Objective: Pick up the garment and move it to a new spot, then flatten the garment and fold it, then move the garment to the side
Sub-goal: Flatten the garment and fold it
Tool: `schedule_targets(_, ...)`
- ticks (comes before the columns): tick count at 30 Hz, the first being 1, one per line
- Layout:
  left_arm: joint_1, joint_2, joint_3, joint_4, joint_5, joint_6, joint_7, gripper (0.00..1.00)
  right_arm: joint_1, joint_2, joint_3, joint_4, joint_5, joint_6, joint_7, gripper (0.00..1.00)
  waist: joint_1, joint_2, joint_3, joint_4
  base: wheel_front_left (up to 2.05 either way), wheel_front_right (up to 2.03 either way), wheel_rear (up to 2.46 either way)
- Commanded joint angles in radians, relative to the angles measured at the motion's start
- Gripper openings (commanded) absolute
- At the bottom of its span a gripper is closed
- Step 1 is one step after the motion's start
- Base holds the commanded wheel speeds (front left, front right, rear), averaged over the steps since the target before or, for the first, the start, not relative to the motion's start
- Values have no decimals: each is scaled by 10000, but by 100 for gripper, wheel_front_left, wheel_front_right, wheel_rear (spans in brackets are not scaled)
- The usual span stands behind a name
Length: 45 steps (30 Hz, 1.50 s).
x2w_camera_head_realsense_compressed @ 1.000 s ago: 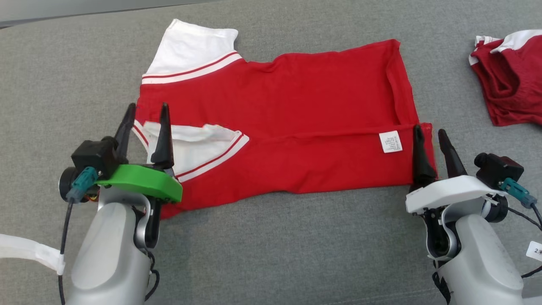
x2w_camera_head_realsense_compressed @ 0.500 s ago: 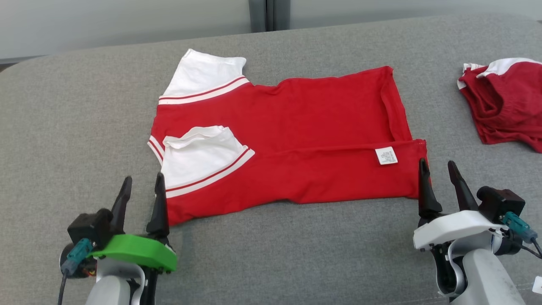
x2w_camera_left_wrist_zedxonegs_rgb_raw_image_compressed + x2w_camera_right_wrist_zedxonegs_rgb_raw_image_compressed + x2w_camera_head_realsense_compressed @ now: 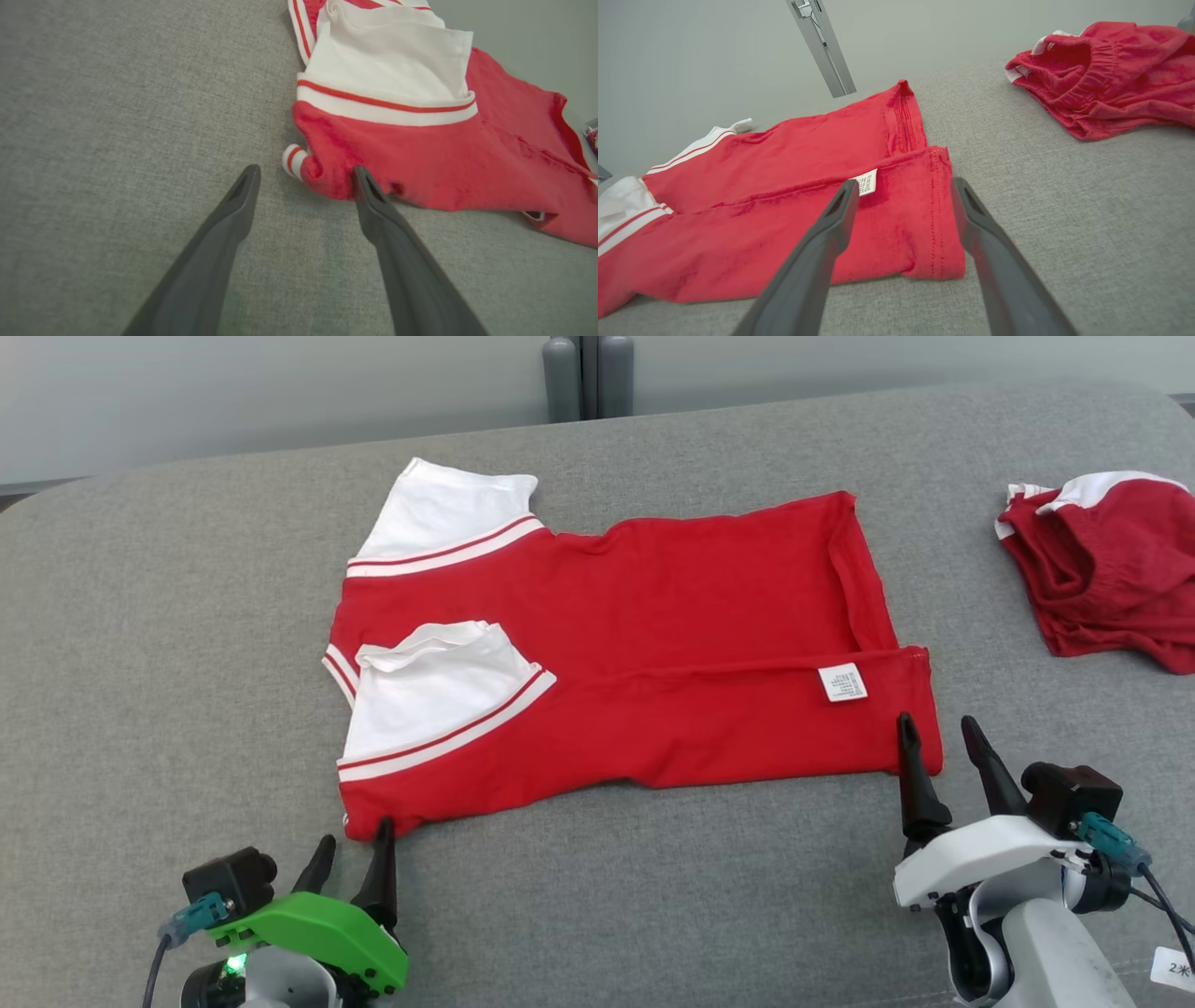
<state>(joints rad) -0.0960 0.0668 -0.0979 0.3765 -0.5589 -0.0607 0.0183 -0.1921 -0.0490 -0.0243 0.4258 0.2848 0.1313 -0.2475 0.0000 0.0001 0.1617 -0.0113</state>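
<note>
Setting: probably a robot test lab. Wide counter [image 3: 131, 644] covered in grey fabric; bare pale wall [image 3: 233, 401] across the top of the frame; grey metal post [image 3: 588, 378] at top centre.

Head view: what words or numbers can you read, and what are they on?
"2", then a mark I can't make out: on the white tag at the lower right edge.
Label on the shirt: printed, but too small to read.

A crumpled red-and-white heap [image 3: 1102, 569] lies on the grey fabric surface [image 3: 140, 616]
</note>
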Motion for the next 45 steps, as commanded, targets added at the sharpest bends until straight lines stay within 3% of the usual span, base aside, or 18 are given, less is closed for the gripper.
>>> schedule_targets(1, -208, -38, 58, 62, -183, 80, 45, 86, -126, -30, 19, 81, -31, -13, 47, 100, 0, -1, 85, -83, 0, 0, 0)
schedule_targets(2, -241, -48, 42, 79, -264, 60, 55, 54, -145, -32, 22, 131, -36, -13, 54, 100, 0, -1, 106, -97, 0, 0, 0)
schedule_targets(6, -347, -66, 16, 129, -481, 47, -36, 0, -219, -29, -31, 439, -28, -13, 156, 100, 0, -1, 169, -115, 0, 0, 0)
schedule_targets(16, -421, -93, -51, 140, -760, 37, -282, 0, -662, -32, -140, 1768, 132, -13, 325, 100, 0, -1, 173, 61, 0, 0, 0)
schedule_targets(23, -357, -66, -99, 203, -725, 98, -392, 0, -1434, -26, -242, 3412, 321, -13, 315, 100, 0, -1, 100, 198, 0, 0, 0)
schedule_targets(24, -349, -66, -111, 219, -715, 96, -394, 0, -1532, -20, -151, 3636, 427, -13, 288, 82, 0, -1, 69, 221, 0, 0, 0)
schedule_targets(25, -334, -64, -118, 224, -712, 87, -427, 0, -1589, -17, -94, 3794, 489, -13, 272, 48, 0, -1, 34, 237, 0, 0, 0)
schedule_targets(26, -310, -50, -120, 207, -708, 74, -469, 0, -1658, -17, -22, 3964, 570, -13, 223, 36, 0, -1, -3, 249, 0, 0, 0)
schedule_targets(28, -255, -14, -117, 122, -708, 46, -548, 0, -1802, -20, 23, 4184, 644, -13, 134, 0, 0, -1, -102, 260, 0, 0, 0)
schedule_targets(35, 70, 141, -141, -766, -662, -4, -693, 0, -1855, -38, -246, 3810, 693, -13, -116, 0, 0, -1, -486, 271, 0, 0, 0)
schedule_targets(45, 1935, 251, -353, -3178, -740, 421, -127, 0, 56, -35, -316, 1138, 776, -13, 616, 0, 0, -1, -563, 159, 0, 0, 0)
